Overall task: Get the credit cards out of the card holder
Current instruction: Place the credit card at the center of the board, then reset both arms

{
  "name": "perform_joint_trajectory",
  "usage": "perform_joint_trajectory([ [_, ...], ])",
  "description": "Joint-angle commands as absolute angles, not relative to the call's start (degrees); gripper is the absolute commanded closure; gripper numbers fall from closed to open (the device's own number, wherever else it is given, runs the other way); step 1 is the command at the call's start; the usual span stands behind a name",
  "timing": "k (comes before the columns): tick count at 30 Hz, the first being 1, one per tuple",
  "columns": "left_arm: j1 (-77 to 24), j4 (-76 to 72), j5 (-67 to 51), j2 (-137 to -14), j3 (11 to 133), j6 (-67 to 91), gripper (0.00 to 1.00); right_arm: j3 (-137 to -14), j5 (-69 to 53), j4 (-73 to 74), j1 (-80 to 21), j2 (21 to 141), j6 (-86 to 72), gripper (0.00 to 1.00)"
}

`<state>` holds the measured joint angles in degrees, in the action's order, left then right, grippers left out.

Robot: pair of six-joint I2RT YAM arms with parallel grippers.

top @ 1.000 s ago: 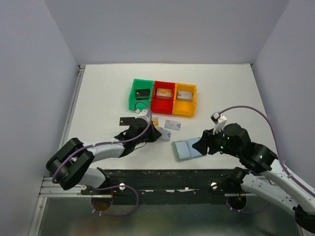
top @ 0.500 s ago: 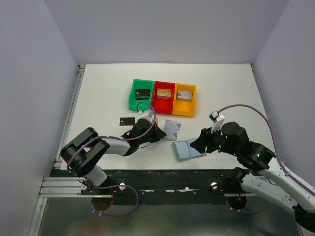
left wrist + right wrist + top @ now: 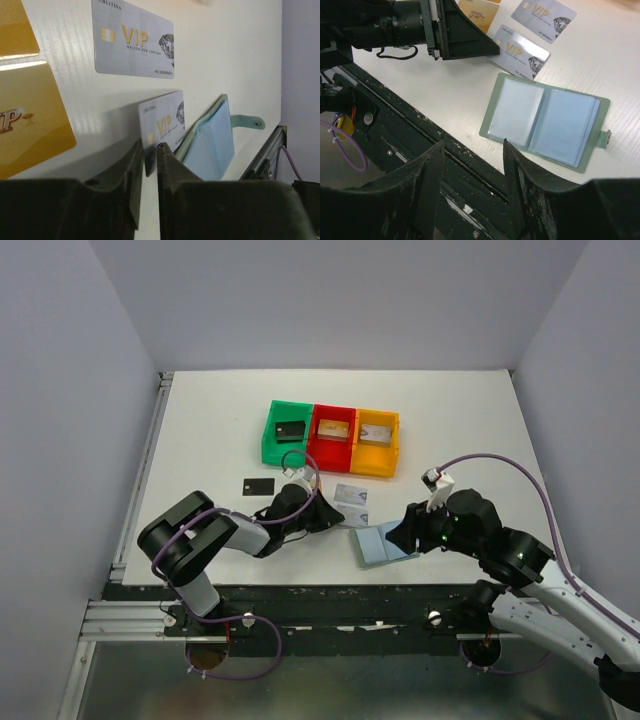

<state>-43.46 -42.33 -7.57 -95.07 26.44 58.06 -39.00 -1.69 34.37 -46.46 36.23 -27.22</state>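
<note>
Card duty: our left claw [image 3: 149, 152] opens to let go of a silver card [image 3: 162, 122], already clear of the card holder [image 3: 547, 122], we reckon; right claw [image 3: 472, 147] hovers spread near it.

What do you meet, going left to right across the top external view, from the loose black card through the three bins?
black card → green bin → red bin → yellow bin

Gold card [image 3: 30, 120] cut by left edge; silver card [image 3: 162, 122] corner behind left end effector [image 3: 149, 149]
</note>
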Motion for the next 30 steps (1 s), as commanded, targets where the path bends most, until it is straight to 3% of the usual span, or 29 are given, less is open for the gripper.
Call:
perform_joint_trajectory([
  [1,-43.24,-38.86,-8.0,-94.84,26.63,56.78,0.66,-38.41,-1.76,33.49,-46.84,36.3,-27.42,0.42],
  [9,-42.45,-24.37,-0.45,-82.21,24.79,54.94,0.32,-39.2,-0.35,35.24,-46.76,36.04,-26.98,0.41],
  [11,-42.28,-17.79,5.43,-75.27,24.26,53.8,0.2,-39.72,2.1,36.47,-46.93,35.77,-26.72,0.41],
  [13,-42.28,-9.44,10.35,-68.07,24.96,52.3,0.01,-39.9,4.12,37.35,-46.93,35.33,-26.46,0.39],
  [21,-42.19,27.83,28.2,-45.63,31.37,52.55,0.01,-36.92,13.52,38.41,-46.76,33.66,-29.26,0.36],
  [30,-42.1,42.18,30.41,-42.1,35.6,54.58,0.01,-34.98,18.1,35.42,-46.85,32.43,-31.55,0.34],
])
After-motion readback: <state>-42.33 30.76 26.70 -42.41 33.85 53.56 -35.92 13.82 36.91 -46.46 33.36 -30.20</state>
